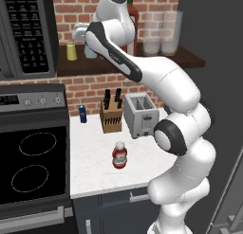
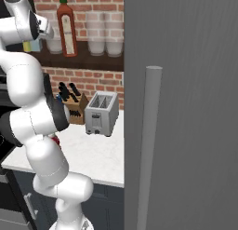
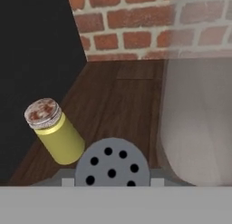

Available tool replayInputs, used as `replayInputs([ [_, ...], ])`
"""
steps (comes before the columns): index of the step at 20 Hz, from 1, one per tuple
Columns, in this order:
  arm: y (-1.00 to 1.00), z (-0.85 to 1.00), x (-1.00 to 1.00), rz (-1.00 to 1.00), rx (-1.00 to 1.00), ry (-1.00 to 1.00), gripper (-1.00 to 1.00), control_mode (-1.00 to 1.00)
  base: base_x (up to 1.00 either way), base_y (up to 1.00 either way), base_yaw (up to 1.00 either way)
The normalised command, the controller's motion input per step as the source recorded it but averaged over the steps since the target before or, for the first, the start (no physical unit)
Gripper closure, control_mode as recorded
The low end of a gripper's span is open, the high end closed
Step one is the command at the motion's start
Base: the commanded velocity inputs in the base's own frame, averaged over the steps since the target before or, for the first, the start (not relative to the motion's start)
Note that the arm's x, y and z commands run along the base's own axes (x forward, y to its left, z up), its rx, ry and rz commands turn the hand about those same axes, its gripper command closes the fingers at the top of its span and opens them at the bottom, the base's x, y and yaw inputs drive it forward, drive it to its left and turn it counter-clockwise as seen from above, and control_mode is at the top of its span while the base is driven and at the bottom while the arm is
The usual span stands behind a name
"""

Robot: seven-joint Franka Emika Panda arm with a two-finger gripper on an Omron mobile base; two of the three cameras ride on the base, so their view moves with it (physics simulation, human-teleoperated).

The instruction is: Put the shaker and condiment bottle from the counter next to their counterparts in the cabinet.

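My gripper (image 1: 88, 47) is up at the cabinet (image 1: 190, 58), a dark wooden shelf with a brick back wall, and it is shut on the shaker (image 1: 90, 52). The shaker's grey perforated cap (image 3: 112, 164) sits at the bottom centre of the hand view. Just to its left stands the yellow shaker (image 3: 55, 133), also on the shelf (image 1: 71, 51). Further right on the shelf is the tall red-brown bottle (image 2: 67, 30), partly behind my arm in the left base view. The condiment bottle (image 1: 119, 155), red with a white cap, stands upright on the white counter.
Clear glasses (image 1: 161, 34) stand on the shelf right of the held shaker, one close beside it (image 3: 199, 123). On the counter are a knife block (image 1: 111, 115), a toaster (image 1: 141, 115) and a small blue can (image 1: 82, 113). A stove (image 1: 33, 157) lies left, a grey door (image 2: 186, 131) right.
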Motion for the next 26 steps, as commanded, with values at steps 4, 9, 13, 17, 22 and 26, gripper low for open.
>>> replayInputs([
  [4,0.00,-0.16,0.04,-0.01,0.00,0.03,1.00,-1.00,0.00,0.00,0.00],
  [9,0.00,-0.02,0.06,-0.01,0.00,0.00,1.00,-1.00,0.00,0.00,0.00],
  [13,0.00,0.00,0.06,-0.03,0.00,0.00,-1.00,-1.00,0.00,0.00,0.00],
  [17,0.00,0.00,0.10,-0.04,0.00,0.00,-1.00,-1.00,0.00,0.00,0.00],
  [22,0.00,0.00,0.04,-0.03,0.00,0.00,-1.00,-1.00,0.00,0.00,0.00],
  [26,0.00,0.00,0.04,-0.02,0.00,0.00,-1.00,-1.00,0.00,0.00,0.00],
])
